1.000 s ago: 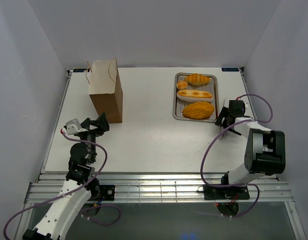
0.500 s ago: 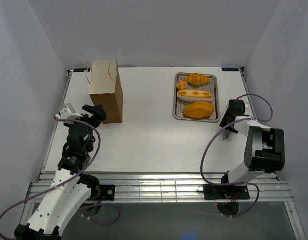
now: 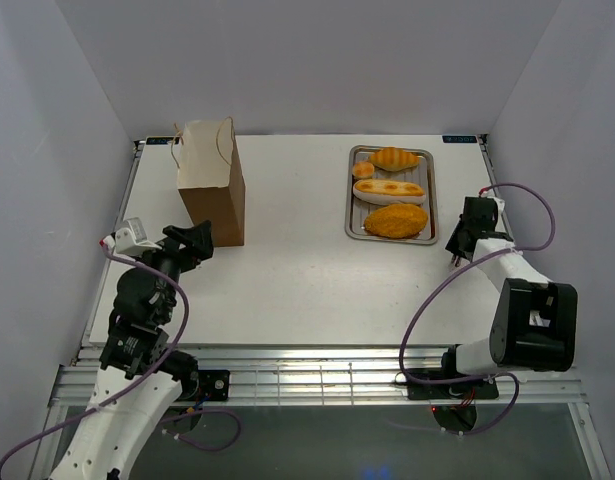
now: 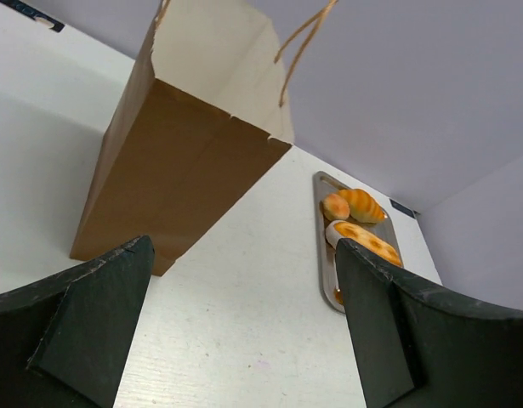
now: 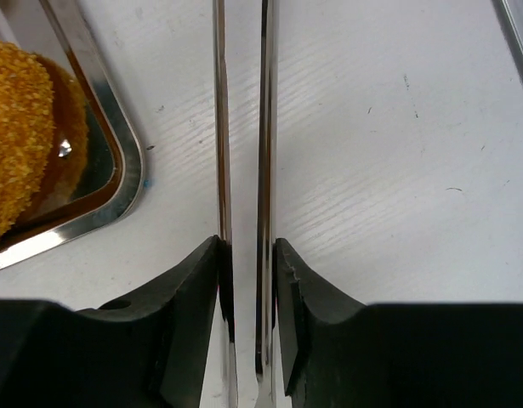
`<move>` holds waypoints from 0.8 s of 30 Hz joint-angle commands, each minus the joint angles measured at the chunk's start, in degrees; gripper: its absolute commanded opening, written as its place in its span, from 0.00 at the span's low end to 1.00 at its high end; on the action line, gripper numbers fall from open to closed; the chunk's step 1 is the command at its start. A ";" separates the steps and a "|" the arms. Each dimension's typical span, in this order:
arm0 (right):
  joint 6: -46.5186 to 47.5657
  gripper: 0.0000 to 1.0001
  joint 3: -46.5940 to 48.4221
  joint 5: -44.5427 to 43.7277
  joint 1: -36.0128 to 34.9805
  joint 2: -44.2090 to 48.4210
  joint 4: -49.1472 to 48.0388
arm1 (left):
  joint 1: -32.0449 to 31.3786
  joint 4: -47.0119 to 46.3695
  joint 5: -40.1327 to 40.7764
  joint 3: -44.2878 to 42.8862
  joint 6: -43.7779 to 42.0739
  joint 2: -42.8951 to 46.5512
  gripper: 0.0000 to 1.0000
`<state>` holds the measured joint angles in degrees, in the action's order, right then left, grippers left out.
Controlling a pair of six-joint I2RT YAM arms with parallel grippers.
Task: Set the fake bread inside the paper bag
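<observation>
The table (image 3: 287,290) carries everything, and by the look of it no bagging has been done. The bag (image 3: 212,190) stands upright at the far left with its mouth open. No loaf shows at the mouth, though its bottom cannot be seen. The tray (image 3: 348,205) sits at the far right, well apart from the bag, and holds all four loaves.

The left gripper (image 3: 194,242) hovers just near-left of the bag with its fingers spread wide and nothing between them. The right gripper (image 5: 247,255), just near-right of the tray, is closed on the tongs (image 5: 219,127), whose two blades run almost together, nothing pinched at the part in view.

On the tray the oval loaf (image 3: 395,220) lies nearest, then the baguette (image 3: 389,188), then the croissant (image 3: 394,157) at the far end, with the bun (image 3: 363,170) at its left. All four transfers appear to be left to do. The oval loaf looks the closest to the tongs.
</observation>
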<state>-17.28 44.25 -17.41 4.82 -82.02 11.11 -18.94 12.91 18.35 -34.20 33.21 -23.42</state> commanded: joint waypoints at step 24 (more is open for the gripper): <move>1.20 0.30 6.29 19.60 -0.51 14.43 8.22 | -0.13 10.73 -8.42 -20.64 -4.99 -7.25 0.98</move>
<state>-16.05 47.92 -1.23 4.75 -69.45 19.35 -18.96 22.52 8.99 -51.22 29.82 -30.24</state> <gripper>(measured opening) 0.302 0.979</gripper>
